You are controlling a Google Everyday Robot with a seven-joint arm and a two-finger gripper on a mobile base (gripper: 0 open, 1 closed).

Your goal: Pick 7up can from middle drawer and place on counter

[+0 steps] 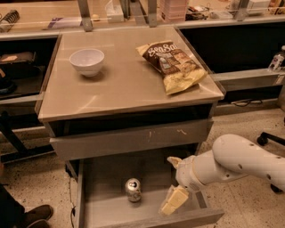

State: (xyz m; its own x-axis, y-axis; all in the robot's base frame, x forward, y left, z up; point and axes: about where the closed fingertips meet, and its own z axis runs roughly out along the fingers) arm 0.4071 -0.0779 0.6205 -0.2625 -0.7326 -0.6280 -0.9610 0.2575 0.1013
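Observation:
The 7up can (132, 189), small and silvery, stands upright on the floor of the open middle drawer (104, 178), near its front middle. My gripper (172, 183) is inside the drawer at its right side, to the right of the can and apart from it. Its cream fingers (174, 199) are spread open and hold nothing. The white arm reaches in from the right. The counter (129, 89) is the beige-grey cabinet top above the drawers.
A white bowl (87, 61) sits on the counter at the back left and a chip bag (173, 64) at the back right. A shut drawer front with pale scratch marks (133, 139) overhangs the open drawer. A cluttered shelf (133, 11) runs behind.

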